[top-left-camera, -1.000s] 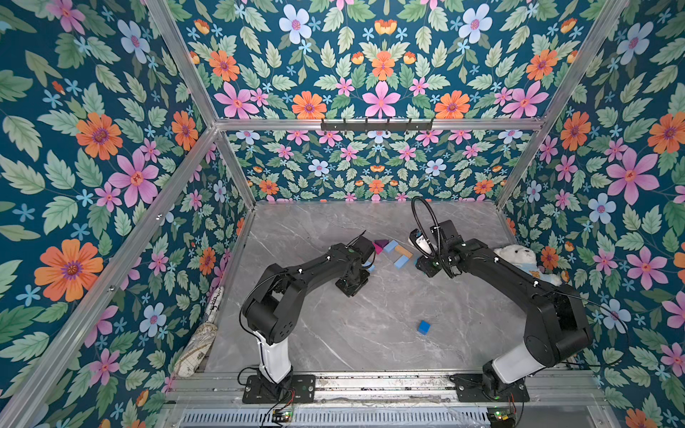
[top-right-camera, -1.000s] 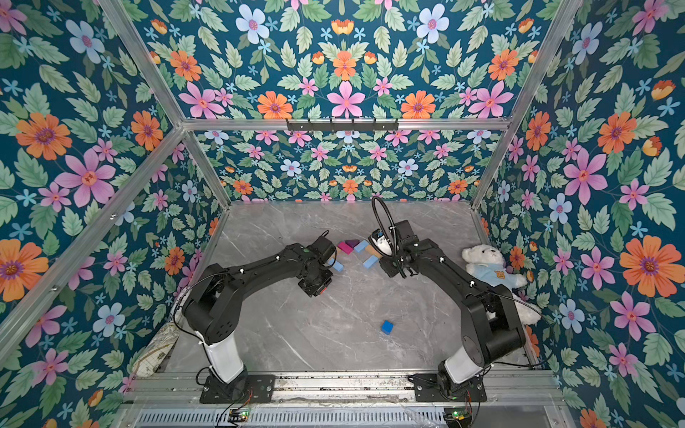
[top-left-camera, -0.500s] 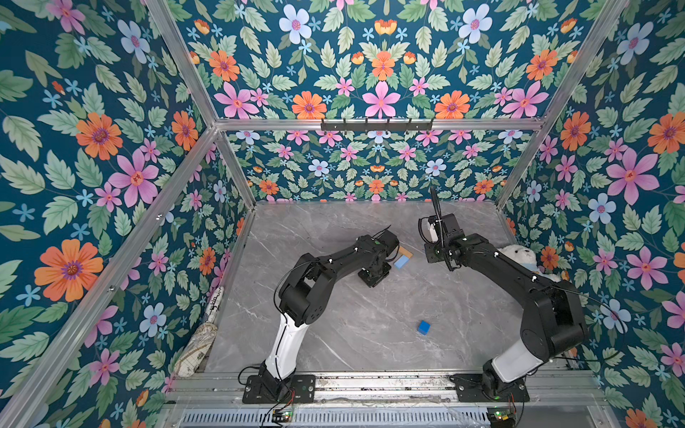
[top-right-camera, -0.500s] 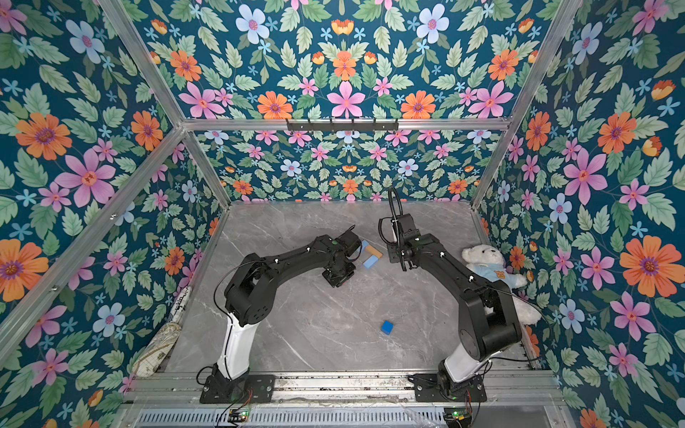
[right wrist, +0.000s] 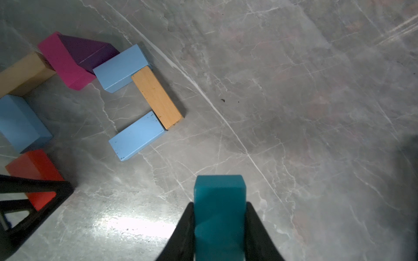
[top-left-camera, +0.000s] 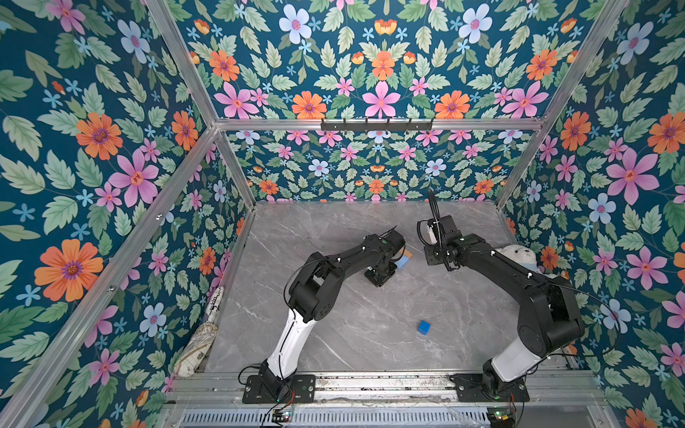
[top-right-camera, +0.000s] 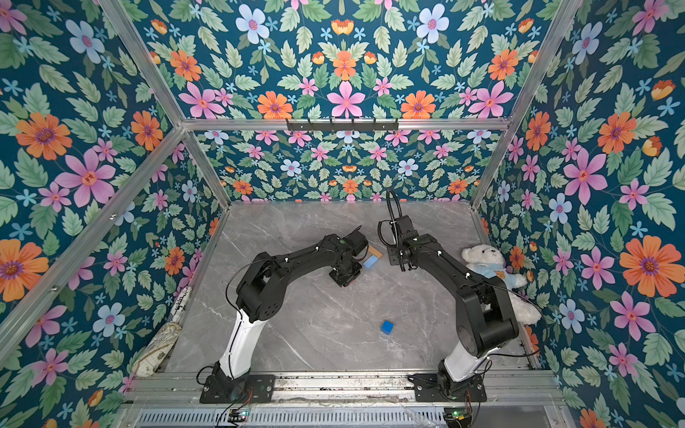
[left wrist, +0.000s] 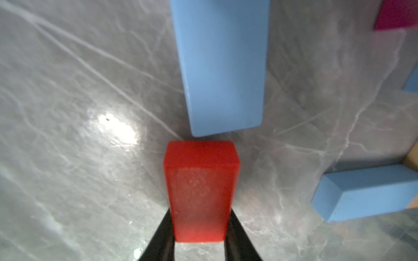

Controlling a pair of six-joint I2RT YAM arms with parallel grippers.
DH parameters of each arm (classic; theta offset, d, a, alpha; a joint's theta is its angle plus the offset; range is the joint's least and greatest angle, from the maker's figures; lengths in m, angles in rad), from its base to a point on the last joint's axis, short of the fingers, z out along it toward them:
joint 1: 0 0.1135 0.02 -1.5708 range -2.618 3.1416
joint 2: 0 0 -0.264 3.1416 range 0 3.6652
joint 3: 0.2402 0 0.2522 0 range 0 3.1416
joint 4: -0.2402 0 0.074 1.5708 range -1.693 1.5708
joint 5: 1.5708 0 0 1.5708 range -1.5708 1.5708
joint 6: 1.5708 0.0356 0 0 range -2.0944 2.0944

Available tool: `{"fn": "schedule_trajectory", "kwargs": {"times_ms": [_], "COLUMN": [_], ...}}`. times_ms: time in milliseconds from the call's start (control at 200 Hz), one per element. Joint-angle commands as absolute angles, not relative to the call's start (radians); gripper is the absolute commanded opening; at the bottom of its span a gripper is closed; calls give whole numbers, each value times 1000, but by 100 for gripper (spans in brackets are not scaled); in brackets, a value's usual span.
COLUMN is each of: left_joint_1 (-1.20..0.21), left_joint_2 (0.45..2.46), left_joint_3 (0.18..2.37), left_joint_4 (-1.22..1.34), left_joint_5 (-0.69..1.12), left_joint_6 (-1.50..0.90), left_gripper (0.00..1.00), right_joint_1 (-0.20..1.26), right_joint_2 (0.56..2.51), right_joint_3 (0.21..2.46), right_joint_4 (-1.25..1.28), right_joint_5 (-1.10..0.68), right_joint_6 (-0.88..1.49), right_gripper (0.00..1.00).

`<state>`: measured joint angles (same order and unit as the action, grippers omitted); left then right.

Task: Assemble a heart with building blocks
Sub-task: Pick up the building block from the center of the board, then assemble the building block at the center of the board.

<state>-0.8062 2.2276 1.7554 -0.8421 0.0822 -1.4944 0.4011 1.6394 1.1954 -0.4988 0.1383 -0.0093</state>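
We are laying the heart point(right wrist: 156, 97) out from the purple triangle point(right wrist: 88, 53). Our left gripper point(left wrist: 200, 226) pinches the red block point(left wrist: 200, 180), well apart from that triangle. Our right gripper point(right wrist: 219, 214) pinches the teal block point(right wrist: 219, 194), farther off. Next, we think red needs a gentle letting go.

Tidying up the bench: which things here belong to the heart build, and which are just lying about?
Job: half-built heart; red block in left claw; teal block in right claw; loose blue block.
Lying about: bear; patterned roll.
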Motion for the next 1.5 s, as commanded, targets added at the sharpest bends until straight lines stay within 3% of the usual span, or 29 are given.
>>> {"fn": "schedule_trajectory", "kwargs": {"times_ms": [0, 1100, 1495], "left_joint_1": [-805, -814, -804], "left_joint_2": [2244, 2239, 2239], "left_joint_3": [1756, 1778, 1793], "left_joint_4": [-870, -865, -873], "left_joint_5": [83, 164, 119], "left_joint_6": [-1506, -1523, -1526], "left_gripper": [30, 31, 31], "right_joint_1": [402, 402, 402], "right_joint_2": [1644, 1703, 1687], "right_joint_3": [1196, 1219, 1191], "right_joint_4": [-496, -499, -485], "right_joint_5": [149, 155, 152], "right_joint_6": [0, -12, -9], "right_gripper": [0, 0, 0]}}
